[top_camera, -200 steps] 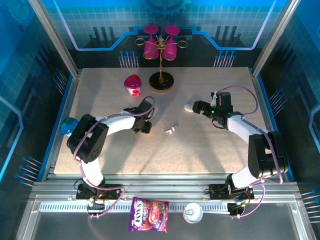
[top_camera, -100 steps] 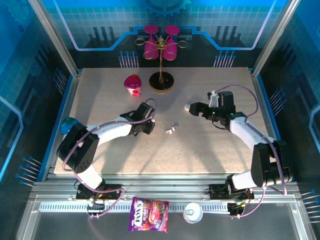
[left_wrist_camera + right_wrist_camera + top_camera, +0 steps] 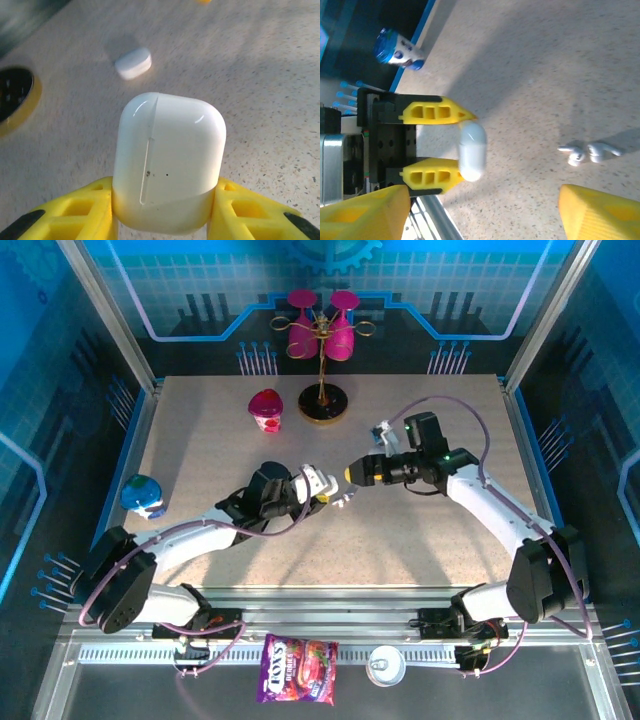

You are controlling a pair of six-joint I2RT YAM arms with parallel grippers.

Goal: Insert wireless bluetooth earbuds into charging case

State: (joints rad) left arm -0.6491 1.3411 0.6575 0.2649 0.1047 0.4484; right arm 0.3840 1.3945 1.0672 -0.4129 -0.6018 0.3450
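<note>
Where the arms meet: mid-table [image 3: 200, 440], grippers facing each other, not touching
left gripper [image 3: 318, 486]: clamped on a white charging case [image 3: 321, 481]; in the left wrist view the case [image 3: 167, 160] sticks out past the yellow fingers [image 3: 90, 207]
right gripper [image 3: 352, 472]: fingers [image 3: 365, 210] spread wide, nothing between them
earbuds [image 3: 342, 500]: loose on the table in 1 small cluster, just beside the held case; in the right wrist view [image 3: 590, 151] they lie apart from both grippers, count can't tell
2nd case [image 3: 133, 62]: white, lying flat on the table beyond the held one
blue-lidded cup [image 3: 143, 495]: at the left table edge
</note>
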